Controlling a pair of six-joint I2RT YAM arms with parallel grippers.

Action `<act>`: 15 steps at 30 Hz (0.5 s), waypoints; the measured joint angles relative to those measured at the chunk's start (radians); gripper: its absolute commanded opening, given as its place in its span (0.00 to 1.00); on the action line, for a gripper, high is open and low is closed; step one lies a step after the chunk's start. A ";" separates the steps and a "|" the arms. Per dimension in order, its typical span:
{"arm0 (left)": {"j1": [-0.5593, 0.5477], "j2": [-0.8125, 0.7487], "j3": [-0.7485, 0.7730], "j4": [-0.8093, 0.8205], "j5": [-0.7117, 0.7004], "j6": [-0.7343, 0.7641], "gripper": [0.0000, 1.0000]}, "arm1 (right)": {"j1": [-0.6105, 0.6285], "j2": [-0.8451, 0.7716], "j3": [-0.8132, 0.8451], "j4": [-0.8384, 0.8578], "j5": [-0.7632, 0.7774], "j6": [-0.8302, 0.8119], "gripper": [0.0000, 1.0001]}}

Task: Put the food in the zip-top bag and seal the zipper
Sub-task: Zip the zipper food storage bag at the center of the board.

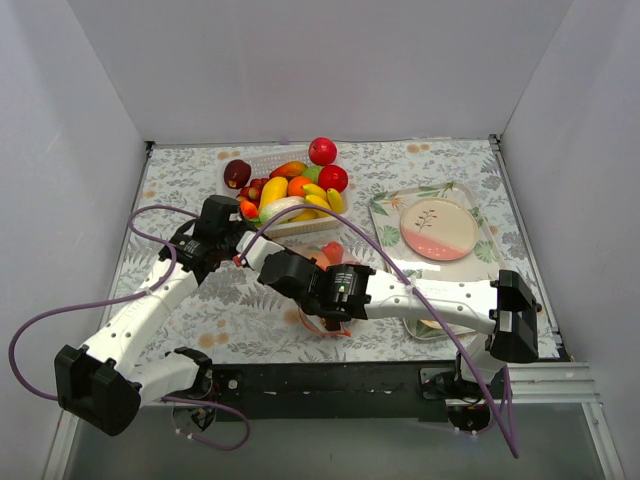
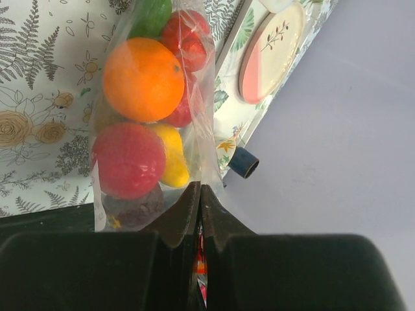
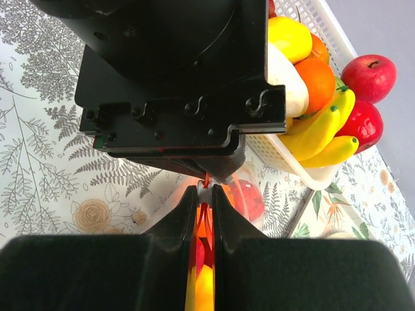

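The left gripper (image 2: 200, 192) had its jaws pressed together on the edge of the clear, crinkly zip-top plastic bag (image 2: 206, 97). The right gripper (image 3: 205, 192) was likewise closed, pinching the thin red-orange zipper strip (image 3: 205, 220) right up against the left gripper's black body. In the overhead view the bag lay near the table's centre, at 6 o'clock from the white slatted plastic basket (image 3: 288, 162) and partly under the right arm. Inside it sat a round orange toy fruit (image 2: 144, 79), a glossy red toy fruit (image 2: 128, 160), a yellow toy piece (image 2: 174, 162) and a dark purple toy piece (image 2: 133, 207). Yellow toy bananas (image 3: 321, 133) and red toy apples (image 3: 369, 74) filled the basket. A round pink-and-cream plate (image 1: 438, 228) lay at 3 o'clock from the basket, on a leaf-printed tray (image 1: 200, 310).
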 measured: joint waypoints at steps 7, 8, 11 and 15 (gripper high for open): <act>0.000 0.000 0.000 -0.005 -0.011 0.000 0.00 | 0.000 -0.002 -0.011 0.007 0.003 0.011 0.04; 0.000 0.000 0.000 -0.008 -0.013 0.000 0.00 | 0.000 -0.005 -0.020 0.011 0.002 0.014 0.03; 0.001 0.003 0.000 -0.025 -0.016 0.000 0.00 | 0.000 -0.027 -0.060 0.024 -0.008 0.037 0.02; 0.001 0.003 0.000 -0.041 -0.011 0.000 0.00 | 0.000 -0.076 -0.124 0.041 -0.035 0.076 0.02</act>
